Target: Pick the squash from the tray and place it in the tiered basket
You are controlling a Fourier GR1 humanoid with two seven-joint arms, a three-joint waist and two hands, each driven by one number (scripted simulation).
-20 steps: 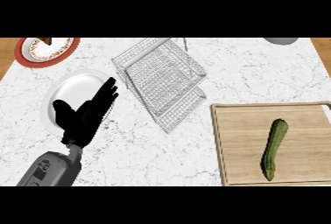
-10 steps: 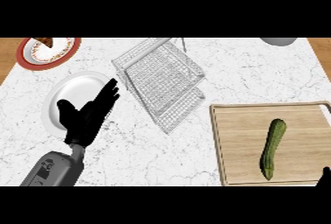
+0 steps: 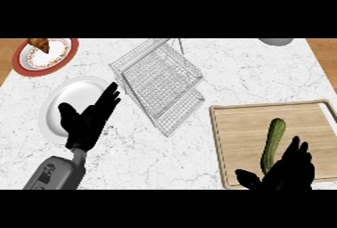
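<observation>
White marbled counter (image 3: 197, 151), wood edging visible at the far corners. The right hand (image 3: 289, 171) had its fingers straight and spread, holding nothing, and lay over the near edge of the wooden tray (image 3: 240, 133). The squash (image 3: 273, 144), dark green and long, lay on the tray just beside the fingertips, on their left; contact could not be judged. The wire tiered basket (image 3: 161, 84) sat well up and to the left of that hand, between the two hands. The left hand (image 3: 89, 120) stood open with fingers up, overlapping the near edge of a white plate (image 3: 63, 100). Beyond it, a red-rimmed plate (image 3: 33, 62) carried food. A grey dish (image 3: 276, 41) showed at the far edge.
</observation>
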